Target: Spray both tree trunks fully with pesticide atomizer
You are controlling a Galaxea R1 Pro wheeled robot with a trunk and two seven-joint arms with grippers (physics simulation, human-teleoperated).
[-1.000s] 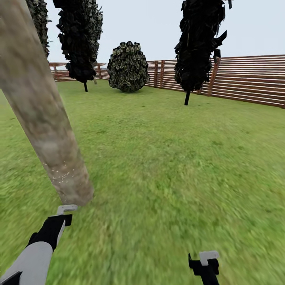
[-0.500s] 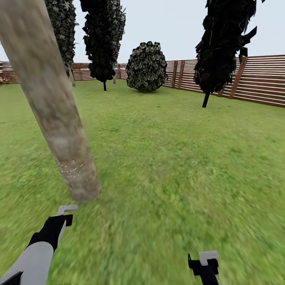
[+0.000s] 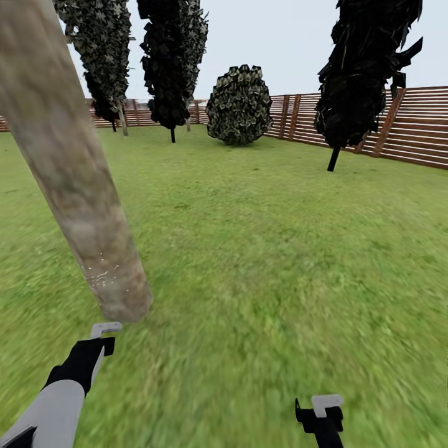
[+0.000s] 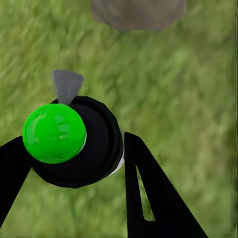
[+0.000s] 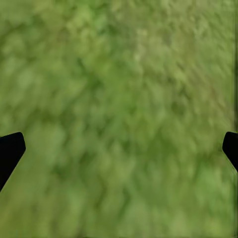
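Up close on the robot's left, a pale grey-brown mottled tree trunk [image 3: 68, 168] leaned across the head view, its base meeting the grass [image 3: 261, 249] just ahead of the left gripper [image 3: 102, 330], with a scatter of whitish specks low on the bark. The left wrist view showed that gripper's black fingers [image 4: 148, 193] pinching a round black bottle, the pesticide atomizer [image 4: 84, 144], seen end on: its top there appeared bright green rather than red, and a small grey nozzle stuck out of it toward the base of the trunk [image 4: 139, 12], which sat a little apart from it across the grass. The left jaws were thus closed on the bottle. Low in the head view on the robot's right, the right gripper [image 3: 323, 410] hung over bare lawn; the right wrist view showed its two dark fingertips [image 5: 10, 151] at opposite edges with only blurred grass between them, so those jaws stood spread and empty. Farther off, three near-black conifers [image 3: 364, 68] and a rounded dark shrub [image 3: 239, 106] stood before a brown horizontal-slat wooden fence [image 3: 417, 127] under a pale grey sky.
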